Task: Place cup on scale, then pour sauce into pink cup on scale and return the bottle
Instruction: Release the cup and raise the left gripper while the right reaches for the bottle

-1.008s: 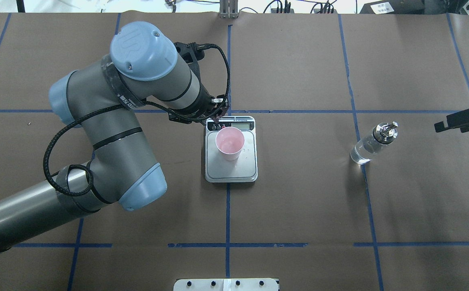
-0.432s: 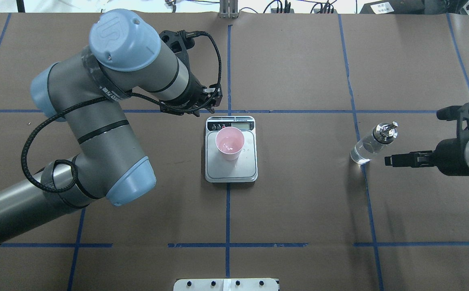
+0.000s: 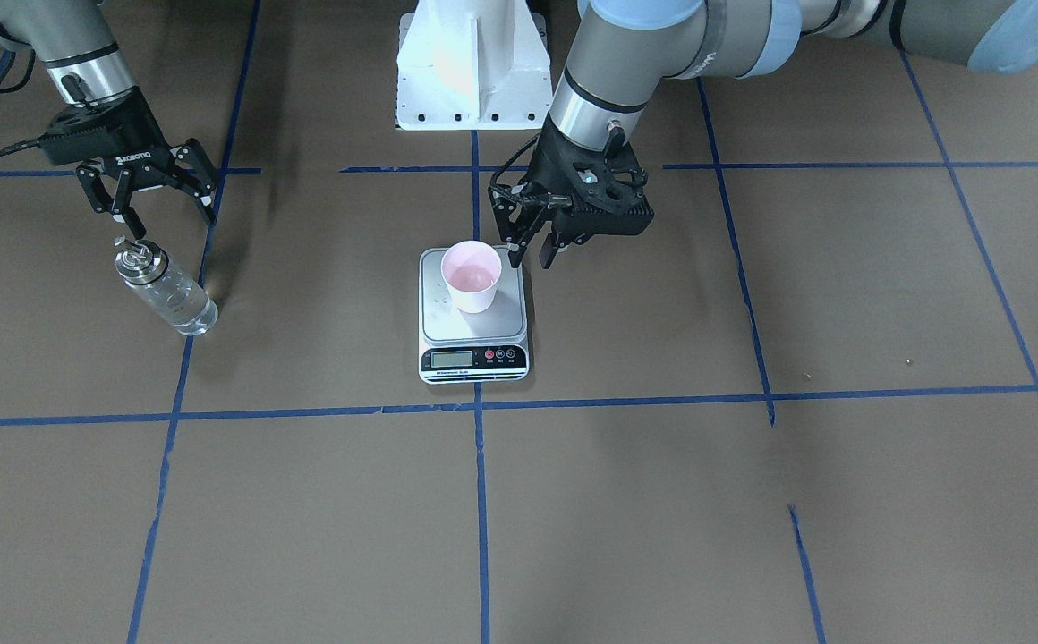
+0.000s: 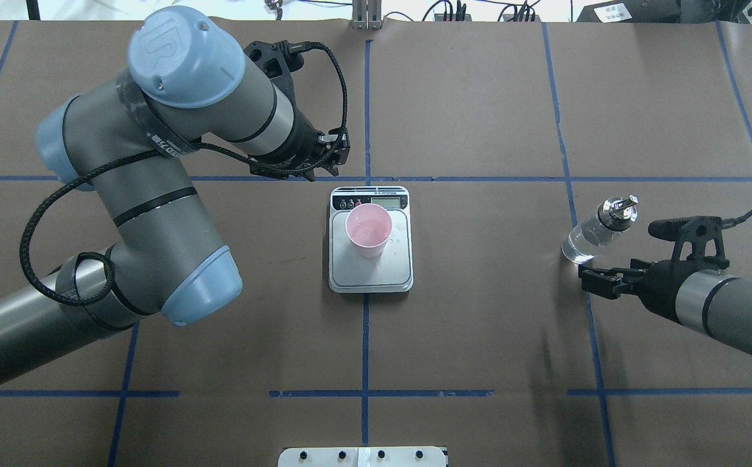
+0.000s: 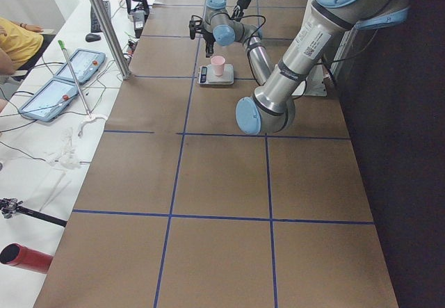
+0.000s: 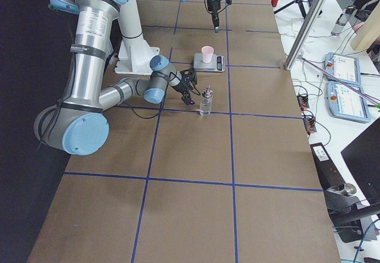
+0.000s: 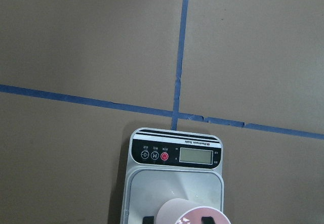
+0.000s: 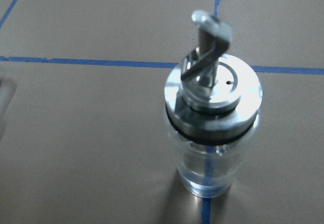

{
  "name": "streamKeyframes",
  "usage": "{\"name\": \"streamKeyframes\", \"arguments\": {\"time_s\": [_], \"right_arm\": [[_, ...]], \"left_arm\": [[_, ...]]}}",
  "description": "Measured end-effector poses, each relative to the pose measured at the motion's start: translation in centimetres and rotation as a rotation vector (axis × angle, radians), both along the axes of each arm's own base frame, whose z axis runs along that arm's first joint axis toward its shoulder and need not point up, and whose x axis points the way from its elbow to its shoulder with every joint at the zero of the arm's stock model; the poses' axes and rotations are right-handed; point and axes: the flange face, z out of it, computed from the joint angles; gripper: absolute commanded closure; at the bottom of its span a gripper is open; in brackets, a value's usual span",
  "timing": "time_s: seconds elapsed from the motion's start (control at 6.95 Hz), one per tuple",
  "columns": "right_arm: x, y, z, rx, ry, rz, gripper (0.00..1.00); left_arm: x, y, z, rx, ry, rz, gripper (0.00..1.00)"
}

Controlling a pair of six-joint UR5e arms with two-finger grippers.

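The pink cup [image 4: 368, 229] stands upright on the scale [image 4: 376, 274], toward its display end; it also shows in the front view [image 3: 472, 273] and at the bottom of the left wrist view [image 7: 192, 215]. My left gripper [image 3: 532, 243] is open and empty, just beside and above the cup on the scale's display side. The glass bottle [image 4: 593, 233] with silver pourer stands upright on a blue tape line at the right, clear sauce inside. My right gripper [image 3: 170, 224] is open, close behind the bottle [image 3: 165, 291] without touching it. The right wrist view shows the bottle [image 8: 212, 118] close up.
Brown paper with blue tape grid lines [image 4: 365, 337] covers the table. The white robot base [image 3: 470, 63] stands behind the scale. Operators' tablets [image 6: 341, 67] and a metal pole [image 6: 309, 31] are off the table's far side.
My left gripper has drawn back and up from the cup, which stays on the scale. My right arm has swung in from the right edge to the bottle.
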Motion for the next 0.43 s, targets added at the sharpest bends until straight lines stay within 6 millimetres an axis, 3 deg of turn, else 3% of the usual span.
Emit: {"name": "streamKeyframes", "arguments": {"time_s": [0.43], "right_arm": [[-2.1, 1.9, 1.0, 0.043, -0.006, 0.206, 0.00]], "left_arm": [[-1.6, -0.7, 0.9, -0.002, -0.006, -0.022, 0.57]]}}
